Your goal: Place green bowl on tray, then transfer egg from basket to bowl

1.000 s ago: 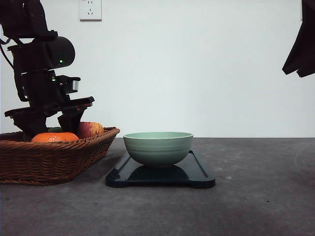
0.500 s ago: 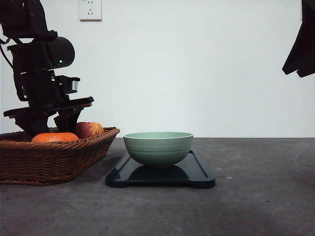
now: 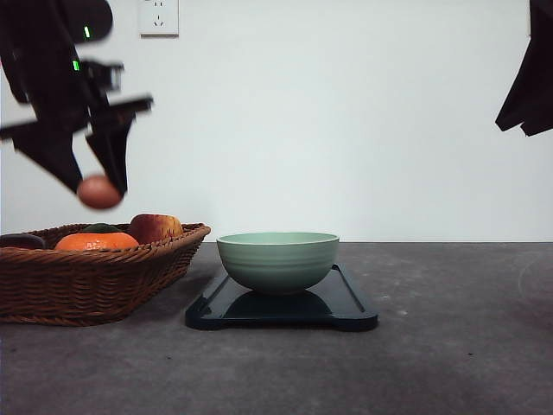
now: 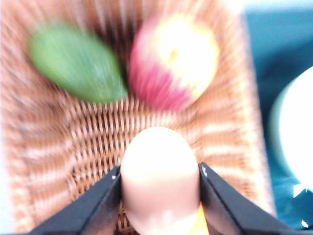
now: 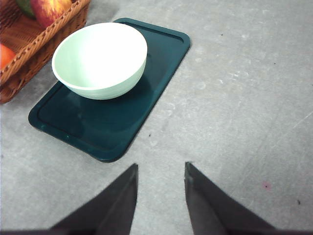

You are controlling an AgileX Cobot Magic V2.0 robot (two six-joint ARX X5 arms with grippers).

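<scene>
wide, shallow brown woven wicker basket (image 3: 95, 275) with braided rim and sloping sides, set on a matte dark grey tabletop (image 3: 449, 346) at the left of the front view. inside it: a smooth orange fruit (image 3: 96, 241), a red-and-yellow apple (image 3: 155, 226) with glossy skin, and a green oblong item (image 4: 76, 63), blurred in the left wrist view.

just right of the basket, a flat dark navy-black rectangular tray (image 3: 346, 307) with rounded corners and a low raised rim, glossy enough to mirror what stands on it. centred on the tray, a round pale sage-green ceramic bowl (image 3: 277, 259) with faint horizontal ridges and a lighter rim, upright, nothing visible inside from the right wrist view (image 5: 100, 58).

left black claw (image 3: 97, 186) raised above the basket, motion-blurred in the front view, clamped on a smooth pale tan-pink egg (image 3: 99, 192). in the left wrist view, egg (image 4: 160, 180) pinched between two black fingers (image 4: 98, 200), one on each flank, jaws parted only as far as the egg's width. egg clear of the basket weave, well apart from the bowl.

right black claw (image 5: 160, 178) hanging over bare tabletop near the tray's edge, fingers narrowly parted, holding nothing, touching nothing.

white wall behind with a white socket plate (image 3: 158, 17) high up.
</scene>
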